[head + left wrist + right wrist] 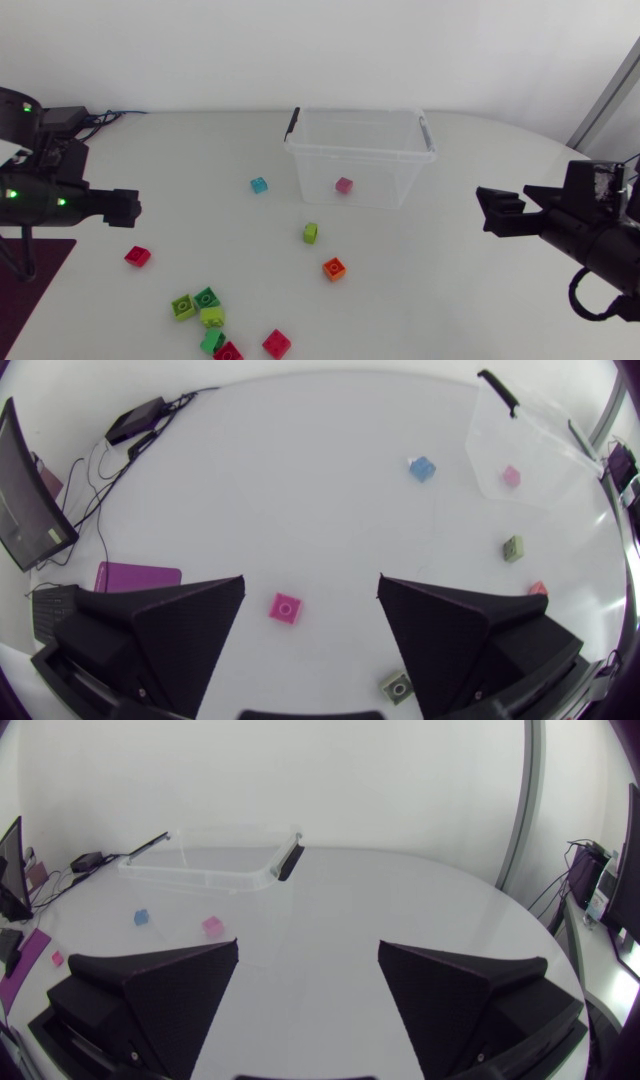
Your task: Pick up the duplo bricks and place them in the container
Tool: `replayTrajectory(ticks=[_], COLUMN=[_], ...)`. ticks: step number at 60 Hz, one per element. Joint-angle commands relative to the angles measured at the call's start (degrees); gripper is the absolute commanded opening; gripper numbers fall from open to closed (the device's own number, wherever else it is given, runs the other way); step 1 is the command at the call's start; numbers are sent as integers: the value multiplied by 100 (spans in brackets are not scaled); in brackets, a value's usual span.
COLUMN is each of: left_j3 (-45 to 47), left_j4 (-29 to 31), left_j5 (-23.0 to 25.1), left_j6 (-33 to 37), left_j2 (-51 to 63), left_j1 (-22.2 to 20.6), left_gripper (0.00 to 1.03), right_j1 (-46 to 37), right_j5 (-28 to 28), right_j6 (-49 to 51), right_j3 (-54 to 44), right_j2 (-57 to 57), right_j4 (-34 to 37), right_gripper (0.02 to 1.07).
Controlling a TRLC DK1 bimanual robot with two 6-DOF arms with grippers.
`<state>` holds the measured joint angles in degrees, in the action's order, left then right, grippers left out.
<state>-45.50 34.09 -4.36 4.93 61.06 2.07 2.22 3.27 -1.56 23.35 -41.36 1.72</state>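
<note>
Hovering over the left side of the table (450, 300), the left gripper (130, 207) is standing with fingers wide apart, gripping nothing; a magenta brick (286, 608) is lying below the gap between them. The right gripper (490, 211) is hanging at the right side, fingers apart too, empty. The clear container (362, 152) is standing at the far middle, one pink brick (344, 185) lying inside. A blue brick (259, 185), a lime brick (311, 233) and an orange brick (334, 268) are lying near it; green and red bricks (212, 317) are sitting clustered at the near edge.
</note>
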Motion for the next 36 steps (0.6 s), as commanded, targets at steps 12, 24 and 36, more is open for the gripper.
replayTrajectory(ticks=[12, 24, 36], left_j3=[-777, -917, -838], left_j4=[441, 529, 520], left_j5=[752, 867, 867], left_j6=[1247, 2126, 2434], left_j2=[1998, 2727, 3149], left_j1=[936, 1358, 1279], left_gripper=[93, 94, 93], right_j1=[-11, 288, 613], right_j5=[535, 69, 157], right_j6=[-213, 605, 1396], right_j3=[433, 1013, 1101], right_j2=[-961, -1295, -1515], right_j4=[655, 1727, 2166], right_gripper=[103, 103, 103])
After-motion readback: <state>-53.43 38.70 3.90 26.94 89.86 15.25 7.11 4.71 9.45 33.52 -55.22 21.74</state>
